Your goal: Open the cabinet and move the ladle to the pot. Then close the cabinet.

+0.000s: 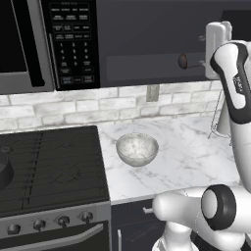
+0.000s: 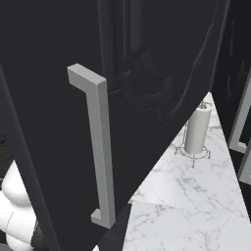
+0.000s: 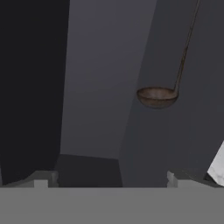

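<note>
The cabinet (image 1: 147, 34) stands open above the counter, and its door (image 2: 162, 73) with the long silver handle (image 2: 100, 147) swings out close to the right base camera. The ladle (image 1: 183, 61) lies on the dark shelf inside; in the hand view its round brown cup (image 3: 157, 96) is right of centre, with the thin handle running away to the upper right. My gripper (image 1: 201, 51) is at the cabinet's right side, just right of the cup, pointing in. It is open (image 3: 109, 181) with nothing between the fingers. The pot (image 1: 3, 169) is cut off at the stove's left edge.
A black microwave (image 1: 46, 44) hangs left of the cabinet. A pale speckled bowl (image 1: 137, 148) sits on the marble counter (image 1: 186, 157) beside the black stove (image 1: 51, 166). A paper towel roll (image 2: 198, 130) stands at the back right of the counter.
</note>
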Motion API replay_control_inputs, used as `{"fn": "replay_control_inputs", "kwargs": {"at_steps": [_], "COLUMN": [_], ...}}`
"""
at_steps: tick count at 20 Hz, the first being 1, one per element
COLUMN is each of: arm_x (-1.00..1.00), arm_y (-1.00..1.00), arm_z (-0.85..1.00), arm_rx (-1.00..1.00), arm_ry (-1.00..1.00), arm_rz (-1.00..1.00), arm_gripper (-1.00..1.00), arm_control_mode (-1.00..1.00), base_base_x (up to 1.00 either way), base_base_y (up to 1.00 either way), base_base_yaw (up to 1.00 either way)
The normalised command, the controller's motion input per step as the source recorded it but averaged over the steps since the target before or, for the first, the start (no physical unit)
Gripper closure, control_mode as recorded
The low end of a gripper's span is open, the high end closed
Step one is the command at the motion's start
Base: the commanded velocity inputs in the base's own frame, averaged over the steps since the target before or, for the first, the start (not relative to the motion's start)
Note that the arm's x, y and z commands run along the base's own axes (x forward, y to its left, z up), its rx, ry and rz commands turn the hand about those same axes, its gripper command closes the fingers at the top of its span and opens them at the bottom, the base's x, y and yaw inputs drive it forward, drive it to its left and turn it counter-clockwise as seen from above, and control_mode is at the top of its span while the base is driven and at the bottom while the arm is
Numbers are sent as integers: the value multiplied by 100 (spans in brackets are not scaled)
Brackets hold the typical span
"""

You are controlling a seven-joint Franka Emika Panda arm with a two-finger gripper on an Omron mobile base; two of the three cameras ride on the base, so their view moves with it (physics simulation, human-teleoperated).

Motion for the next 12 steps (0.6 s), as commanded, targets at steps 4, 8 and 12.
{"fn": "replay_control_inputs", "kwargs": {"at_steps": [4,8,12], "arm_x": [1,3,8], "arm_y": [-2,-3,-3], "arm_z": [0,0,0], "arm_rx": [0,0,0], "arm_ry": [-2,-2,-2], "arm_rz": [0,0,0], "arm_gripper": [-100,-100,-100], "arm_control_mode": [-100,-100,-100], "base_base_x": [0,0,0], "base_base_y": [0,0,0], "base_base_yaw": [0,0,0]}}
